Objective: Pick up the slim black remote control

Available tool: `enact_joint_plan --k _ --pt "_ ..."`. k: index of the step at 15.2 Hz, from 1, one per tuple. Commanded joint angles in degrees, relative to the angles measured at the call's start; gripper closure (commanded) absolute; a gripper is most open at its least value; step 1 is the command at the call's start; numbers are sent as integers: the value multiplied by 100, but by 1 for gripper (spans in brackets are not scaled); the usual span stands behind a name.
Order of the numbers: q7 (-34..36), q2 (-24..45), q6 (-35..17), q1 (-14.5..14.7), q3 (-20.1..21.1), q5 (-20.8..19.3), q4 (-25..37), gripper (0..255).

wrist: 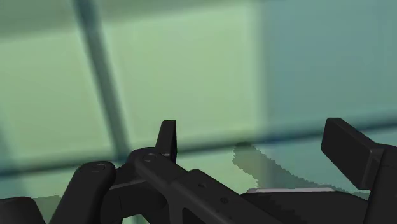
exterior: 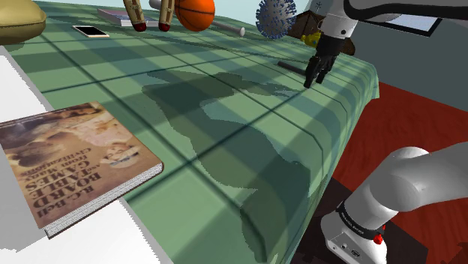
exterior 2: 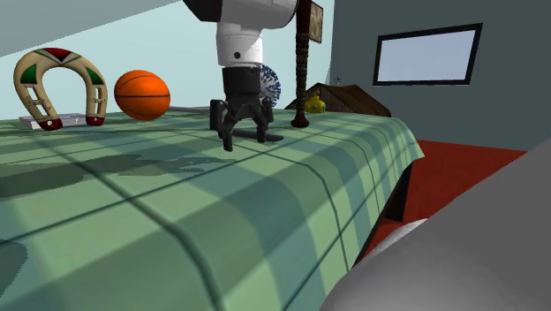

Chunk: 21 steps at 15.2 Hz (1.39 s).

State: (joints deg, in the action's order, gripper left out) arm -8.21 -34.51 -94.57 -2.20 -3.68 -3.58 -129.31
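The slim black remote (exterior: 291,67) lies flat on the green plaid tablecloth (exterior: 225,112), near its far right corner in the shoulder view. My black gripper (exterior: 313,79) points down at the cloth right beside the remote's near end. In the second exterior view a short dark end of the remote (exterior 2: 275,139) sticks out past the gripper (exterior 2: 245,137), whose fingers stand apart just above the cloth. In the wrist view the gripper (wrist: 254,137) is open, and a dark flat shape with a pale edge (wrist: 286,189) lies low between the fingers, touching neither.
A hardback book (exterior: 75,161) lies at the near left, a phone (exterior: 90,31) at the far left. An orange basketball (exterior: 196,11), a horseshoe-shaped toy (exterior 2: 60,84) and a spiky ball (exterior: 276,16) line the far side. The table edge drops to red floor (exterior: 405,127) on the right.
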Motion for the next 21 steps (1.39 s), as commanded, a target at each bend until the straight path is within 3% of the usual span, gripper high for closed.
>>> enact_joint_plan --k 1,9,18,21 --pt "-183 397 -173 -34 -130 -83 251 0" --pt "-951 1944 -334 -154 -612 -198 1763 0" --pt "-1813 3836 -72 -386 -1002 59 4039 0" --pt "-1791 3790 -316 -385 -995 46 3750 0"
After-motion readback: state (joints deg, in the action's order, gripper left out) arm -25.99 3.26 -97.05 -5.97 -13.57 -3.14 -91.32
